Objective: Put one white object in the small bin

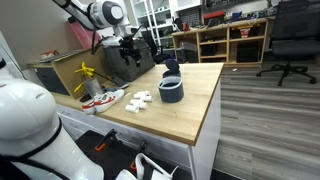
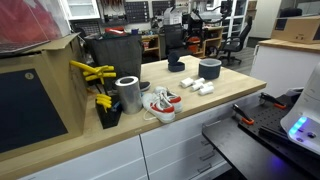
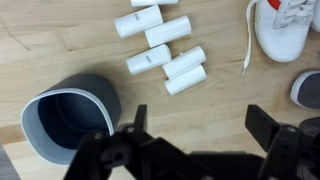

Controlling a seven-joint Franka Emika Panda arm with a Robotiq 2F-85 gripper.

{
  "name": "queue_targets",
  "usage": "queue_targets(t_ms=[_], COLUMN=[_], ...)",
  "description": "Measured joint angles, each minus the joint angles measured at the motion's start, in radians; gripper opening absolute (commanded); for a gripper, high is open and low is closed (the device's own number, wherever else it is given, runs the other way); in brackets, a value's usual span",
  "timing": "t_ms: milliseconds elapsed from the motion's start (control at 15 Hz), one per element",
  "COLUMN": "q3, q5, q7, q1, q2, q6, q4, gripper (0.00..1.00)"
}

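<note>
Several white cylinder-like objects [image 3: 160, 45] lie in a loose cluster on the wooden table; they show in both exterior views [image 1: 140, 100] [image 2: 197, 86]. The small grey bin [image 3: 70, 118] stands upright and looks empty, next to the cluster [image 1: 171, 92] [image 2: 209, 69]. My gripper [image 3: 200, 125] is open and empty. It hangs above the table, over bare wood between the bin and the shoes, touching nothing. In an exterior view it hangs from the arm above the table's far side [image 1: 129, 52].
A pair of white and red shoes [image 3: 288, 25] [image 1: 101, 99] [image 2: 160, 103] lies beside the white objects. A metal cylinder [image 2: 127, 93], yellow tools [image 2: 95, 75] and a dark box [image 1: 60, 75] stand further along. A small dark object [image 1: 170, 71] sits behind the bin.
</note>
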Motion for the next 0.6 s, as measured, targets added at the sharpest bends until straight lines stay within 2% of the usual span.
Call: queue_targets(t_ms=[600], q3=[-0.023], q5=[0.095], q7=[0.183], q1=[-0.002], q2=[0.034], q6=[0.216], q4=[-0.120], gripper=[1.00])
